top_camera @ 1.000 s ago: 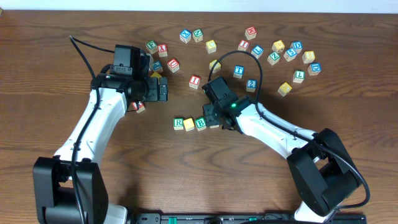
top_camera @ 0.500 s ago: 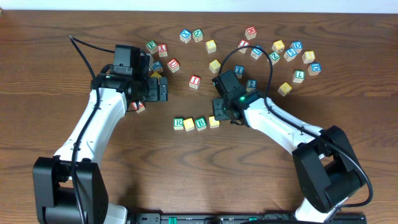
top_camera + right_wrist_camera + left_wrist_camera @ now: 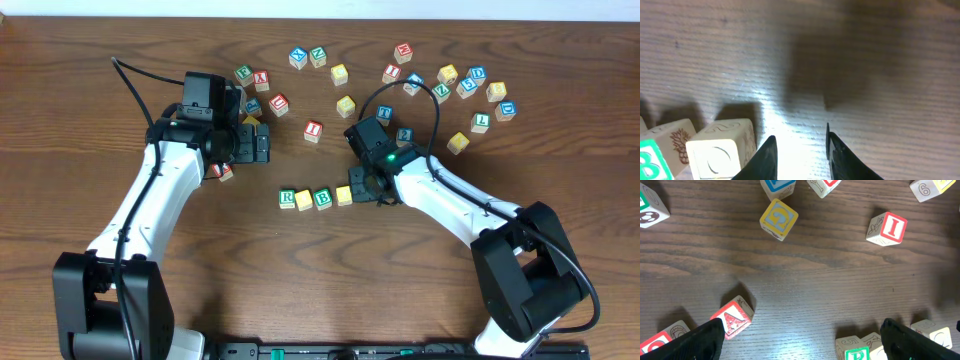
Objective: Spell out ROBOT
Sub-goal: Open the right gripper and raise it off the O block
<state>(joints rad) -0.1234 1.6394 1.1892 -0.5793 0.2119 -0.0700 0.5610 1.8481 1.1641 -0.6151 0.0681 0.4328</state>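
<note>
Overhead: R point(image 3: 287, 198), yellow cube point(image 3: 304, 200), B point(image 3: 322, 198), end cube point(image 3: 344, 195) in row; T point(image 3: 385, 112) apart, by my right arm point(image 3: 440, 195). Right hand point(image 3: 800, 151) empty, narrowly parted, beside end cube. Left hand point(image 3: 802, 339) released, wide. I reckon end cube next: straddle squarely, seat flush against B.

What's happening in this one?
Two robot arms are spelling ROBOT with wooden letter cubes. A row lies mid-table: R cube, yellow cube, B cube, second yellow cube. The right gripper sits beside that last cube, jaws slightly apart, holding nothing. The left gripper hovers open over loose cubes. No T in the row yet.
</note>
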